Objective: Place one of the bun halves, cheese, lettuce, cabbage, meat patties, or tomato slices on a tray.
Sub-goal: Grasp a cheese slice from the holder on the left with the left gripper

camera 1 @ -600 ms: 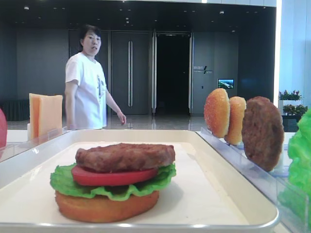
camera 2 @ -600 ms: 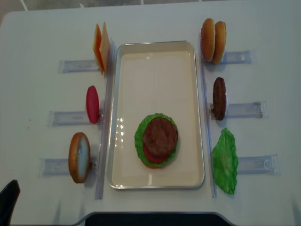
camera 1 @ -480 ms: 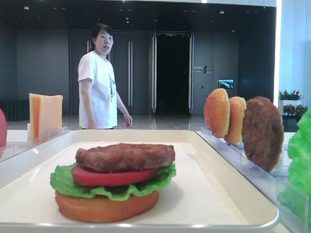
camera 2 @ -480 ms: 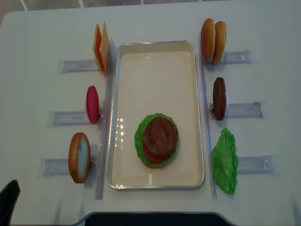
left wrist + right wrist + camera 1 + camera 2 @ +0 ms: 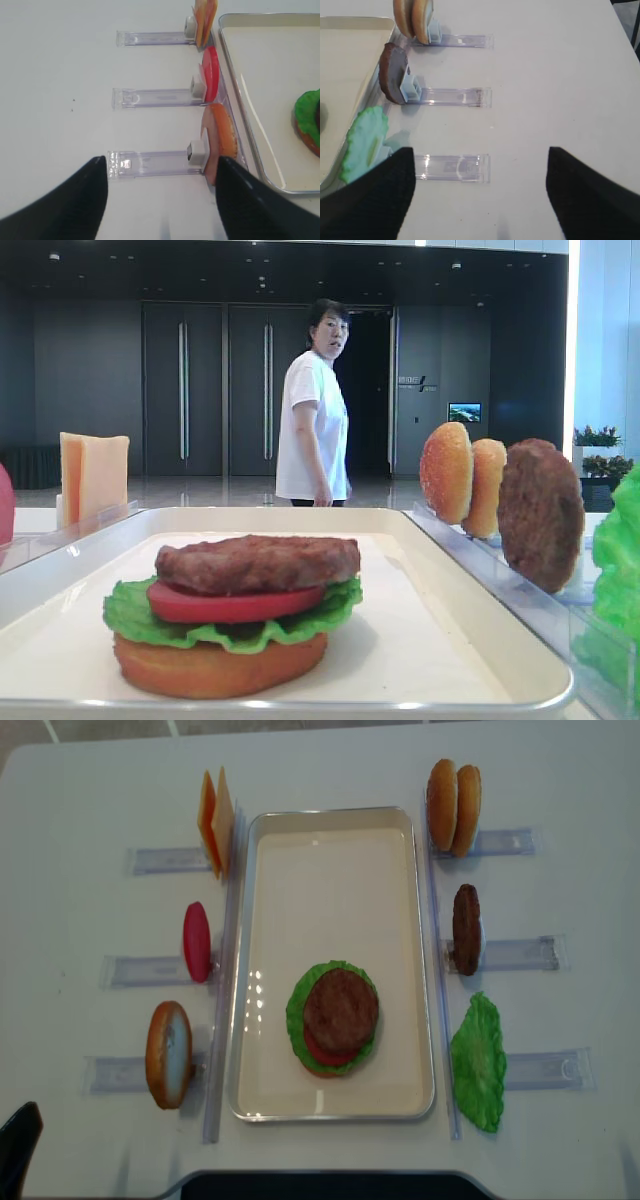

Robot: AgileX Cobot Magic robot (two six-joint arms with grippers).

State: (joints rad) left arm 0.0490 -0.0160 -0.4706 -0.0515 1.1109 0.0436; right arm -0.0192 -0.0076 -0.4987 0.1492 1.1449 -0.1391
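Standing just beyond the spread-fingered, empty left hand [image 5: 161,200], a racked bun half [image 5: 220,142] beside the tray [image 5: 260,150].

A cream tray [image 5: 330,840] lies mid-table, its far half bare; a stacked burger [image 5: 335,1018] fills the near part. Clear racks [image 5: 160,860] with upright food flank both long sides, close to the rim. The outer table [image 5: 70,920] edges lie open.

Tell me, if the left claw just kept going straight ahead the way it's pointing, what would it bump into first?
Probably the clear rack lying between the open left gripper's fingers, with the bun half standing at its end, slightly right. Height above the table is hard to judge.
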